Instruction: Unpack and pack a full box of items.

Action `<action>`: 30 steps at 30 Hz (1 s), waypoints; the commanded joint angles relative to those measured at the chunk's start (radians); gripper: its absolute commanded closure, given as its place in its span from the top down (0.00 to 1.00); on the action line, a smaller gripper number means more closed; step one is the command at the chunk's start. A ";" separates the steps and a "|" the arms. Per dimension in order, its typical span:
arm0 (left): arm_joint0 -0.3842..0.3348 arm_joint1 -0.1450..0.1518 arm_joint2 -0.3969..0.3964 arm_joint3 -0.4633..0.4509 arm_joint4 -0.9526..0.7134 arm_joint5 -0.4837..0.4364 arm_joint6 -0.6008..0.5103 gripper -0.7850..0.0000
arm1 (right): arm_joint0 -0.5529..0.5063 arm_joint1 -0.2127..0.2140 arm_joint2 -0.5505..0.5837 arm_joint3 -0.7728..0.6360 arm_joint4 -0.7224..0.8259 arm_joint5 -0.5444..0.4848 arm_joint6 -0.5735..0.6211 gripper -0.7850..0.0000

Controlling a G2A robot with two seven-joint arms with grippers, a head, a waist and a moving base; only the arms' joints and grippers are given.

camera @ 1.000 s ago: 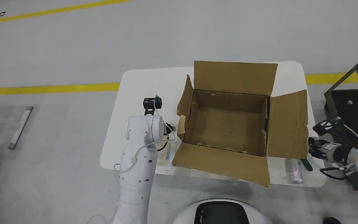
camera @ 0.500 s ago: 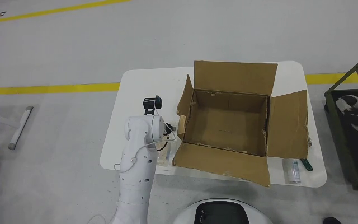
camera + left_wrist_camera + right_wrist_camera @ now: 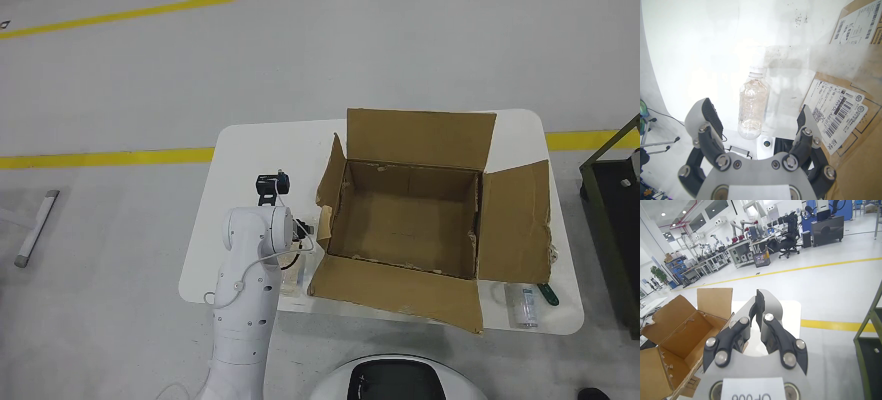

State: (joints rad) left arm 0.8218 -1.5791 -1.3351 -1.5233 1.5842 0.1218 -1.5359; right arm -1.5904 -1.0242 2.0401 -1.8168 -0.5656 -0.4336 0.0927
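White table [image 3: 260,150]: my left gripper [image 3: 757,110] gapes over bottle [image 3: 753,96] near front edge; I'd centre, squeeze mid-body gently. Right gripper [image 3: 758,302] clenched, empty.

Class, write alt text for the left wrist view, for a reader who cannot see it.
The left tool, open, hangs above a clear plastic bottle lying on a white table, the bottle in line with the gap between its fingers. A cardboard box with shipping labels stands beside the bottle.
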 commanded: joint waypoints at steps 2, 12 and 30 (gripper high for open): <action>0.000 0.000 0.000 0.000 0.000 0.000 0.000 1.00 | 0.000 0.000 0.000 0.000 0.000 0.000 0.000 0.00; 0.000 0.000 0.000 0.000 0.000 0.000 0.000 1.00 | -0.010 -0.020 -0.088 -0.127 -0.283 0.411 -0.039 0.00; 0.086 0.029 -0.043 -0.114 0.075 -0.231 0.000 1.00 | -0.057 -0.051 -0.169 -0.211 -0.365 0.512 -0.121 0.00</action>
State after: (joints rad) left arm 0.8965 -1.5532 -1.3770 -1.6310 1.6402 -0.0782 -1.5360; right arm -1.6475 -1.0743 1.8688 -2.0313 -0.9311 0.0830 -0.0278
